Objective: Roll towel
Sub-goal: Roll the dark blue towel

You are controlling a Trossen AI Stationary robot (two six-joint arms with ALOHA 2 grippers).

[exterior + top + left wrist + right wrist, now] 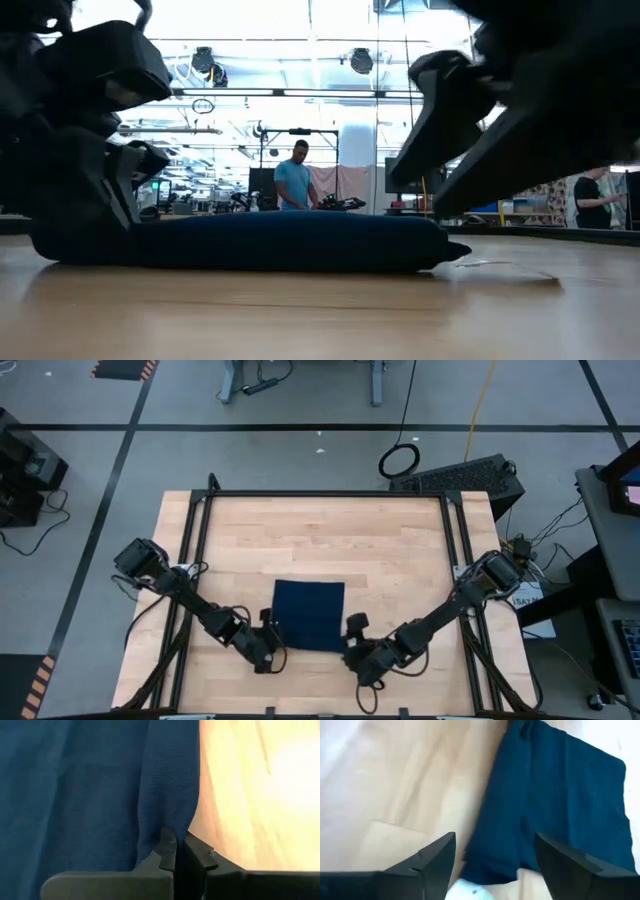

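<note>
The dark navy towel [308, 615] lies flat and folded on the wooden table [320, 540], near its front edge; in the low view the towel [290, 242] is a low, thick pad. My left gripper [272, 630] sits at its near left corner, shut on the cloth, and is also seen in the left wrist view [175, 847]. My right gripper [353, 634] stands open just above the near right corner, touching nothing. In the right wrist view my right gripper [495, 865] straddles the towel [555, 805], with a small white tag [470, 891] at the cloth's near end. My left gripper pinches the towel's left edge near the near corner [167, 827] between its two fingers. The fingers slant down from the table's near left. A ridge of cloth rises into the fingertips; one layer or several, I cannot tell. The rest of the towel lies on the table.
Black frame rails [320, 493] run round the tabletop. Bare wood lies beyond the towel toward the far edge. In the low view, a person [295, 178] stands in the room behind the table and another [592, 200] at the right.
</note>
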